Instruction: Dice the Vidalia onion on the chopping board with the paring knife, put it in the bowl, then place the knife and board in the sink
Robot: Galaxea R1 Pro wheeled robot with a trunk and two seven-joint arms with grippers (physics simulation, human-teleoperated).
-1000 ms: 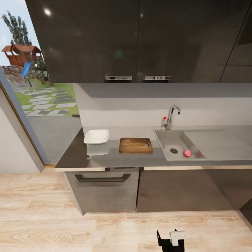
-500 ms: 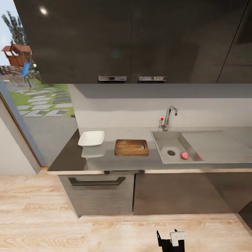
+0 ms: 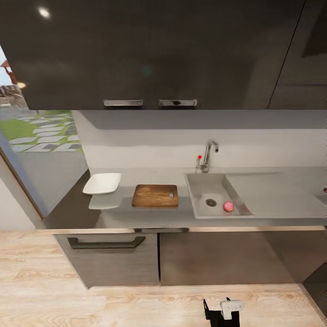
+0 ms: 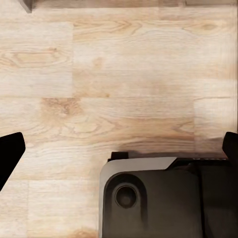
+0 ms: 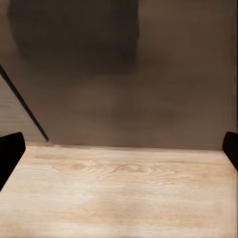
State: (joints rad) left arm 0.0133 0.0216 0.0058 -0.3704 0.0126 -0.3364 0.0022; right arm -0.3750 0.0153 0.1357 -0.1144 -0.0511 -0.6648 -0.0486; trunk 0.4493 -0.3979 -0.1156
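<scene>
**Mia:** Where was the Vidalia onion?

**Ben:** It sat in the sink, down on the bottom, just beside the round drain. It was a small pink ball, on the side of the drain away from the chopping board.

**Mia:** And the robot?

**Ben:** It stood back on the wooden floor, well apart from the countertop. The onion lay ahead of it and higher up, off to the right.

**Mia:** Which arm was nearer?

**Ben:** The right one, I think. The onion was clearly right of the middle. I think the right arm could reach it more easily, because the sink was on that side of the board.

**Mia:** Were the pincers open?

**Ben:** The left gripper looked down at the floor and at the robot's own dark base. Its two black fingertips were far apart, with nothing between them. The right gripper faced a dark cabinet front and the floor. Its fingertips were far apart too, and empty.

**Mia:** What else was up there?

**Ben:** The bowl sat just beside the board. I could not pick out the knife.

**Mia:** So what came first?

**Ben:** I think the robot had to roll closer before any arm could reach in.
</scene>
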